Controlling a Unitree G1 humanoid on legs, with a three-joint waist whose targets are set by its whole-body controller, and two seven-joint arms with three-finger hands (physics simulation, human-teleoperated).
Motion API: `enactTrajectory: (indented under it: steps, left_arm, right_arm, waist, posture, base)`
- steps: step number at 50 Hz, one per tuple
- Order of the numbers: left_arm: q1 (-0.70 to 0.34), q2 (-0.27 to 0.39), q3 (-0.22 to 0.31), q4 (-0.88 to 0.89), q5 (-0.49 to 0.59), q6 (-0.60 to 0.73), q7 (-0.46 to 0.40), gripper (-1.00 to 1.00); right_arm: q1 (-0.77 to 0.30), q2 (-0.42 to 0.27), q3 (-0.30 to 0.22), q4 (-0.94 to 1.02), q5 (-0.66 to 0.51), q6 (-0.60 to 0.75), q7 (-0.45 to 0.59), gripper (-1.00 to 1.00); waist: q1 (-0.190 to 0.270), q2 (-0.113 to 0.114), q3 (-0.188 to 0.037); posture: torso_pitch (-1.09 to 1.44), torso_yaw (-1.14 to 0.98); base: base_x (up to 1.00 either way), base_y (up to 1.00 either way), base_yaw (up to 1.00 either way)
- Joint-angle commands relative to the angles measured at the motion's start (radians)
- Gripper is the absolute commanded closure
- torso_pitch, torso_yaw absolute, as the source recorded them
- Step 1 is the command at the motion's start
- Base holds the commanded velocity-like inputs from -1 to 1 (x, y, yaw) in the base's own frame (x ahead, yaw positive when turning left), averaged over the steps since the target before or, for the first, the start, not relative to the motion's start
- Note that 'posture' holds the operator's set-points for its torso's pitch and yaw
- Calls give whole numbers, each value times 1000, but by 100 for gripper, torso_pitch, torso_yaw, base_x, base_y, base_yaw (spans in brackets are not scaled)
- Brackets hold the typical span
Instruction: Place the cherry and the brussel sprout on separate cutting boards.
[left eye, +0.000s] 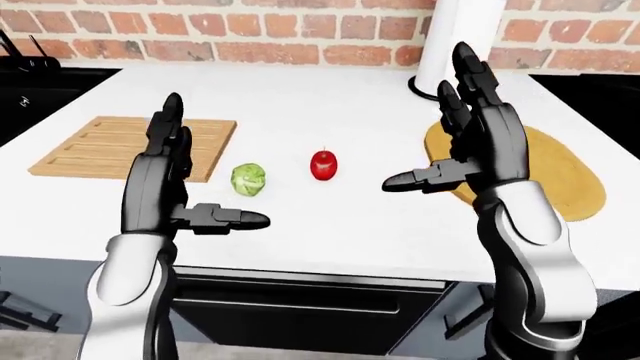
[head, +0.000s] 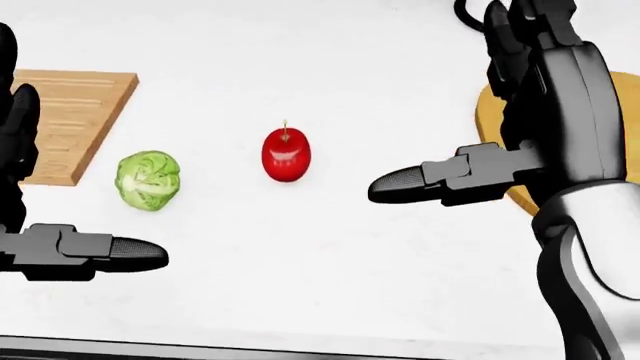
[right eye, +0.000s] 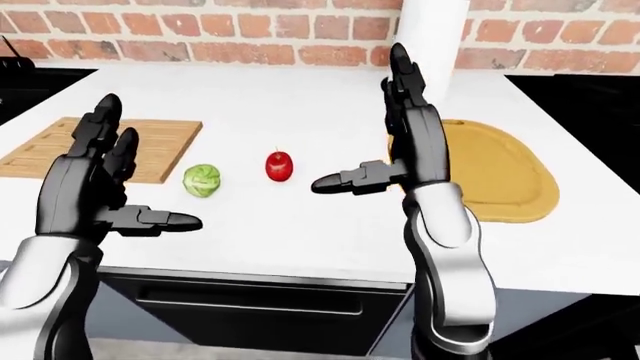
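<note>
While both hands hover spread and empty above the white tabletop, the brussel sprout lies just right of the slatted cutting board, up and right of the left hand. The cherry sits beside it, stem up, left of the right hand, which hangs over the rounded cutting board. Each hand looks nearer its own item.

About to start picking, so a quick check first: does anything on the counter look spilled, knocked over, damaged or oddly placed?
Nothing stands out. The cherry and the brussel sprout lie apart on the bare white counter, between the rectangular slatted board and the rounded board, both flat. The left hand and right hand hover open, holding nothing.
</note>
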Motion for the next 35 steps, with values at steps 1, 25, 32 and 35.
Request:
enactTrajectory:
  steps: [1, 25, 32, 35]
  left_arm:
    - [-26, 7, -3, -31, 0, -34, 5, -100]
    - [-11, 19, 27, -35, -17, -42, 3, -100]
    - [-2, 19, 32, -38, -20, -48, 5, -100]
    - [1, 20, 41, -52, -26, -38, 2, -100]
  right_arm:
    - [-24, -7, -13, -26, -13, -39, -3, -100]
    - [-197, 53, 143, 130, -321, -16, 215, -100]
    - [-269, 106, 152, 273, -399, -67, 249, -100]
    - [-274, 119, 167, 335, -450, -108, 262, -100]
  waist:
    - [-1, 4, -24]
    - [-4, 15, -18]
    - [-4, 22, -18]
    - [-4, 23, -20]
  posture:
    - [0, 0]
    - [0, 0]
    - [0, 0]
    - [0, 0]
  base:
    - [0, 0, 0]
    - [0, 0, 0]
    - [0, 0, 0]
    - [0, 0, 0]
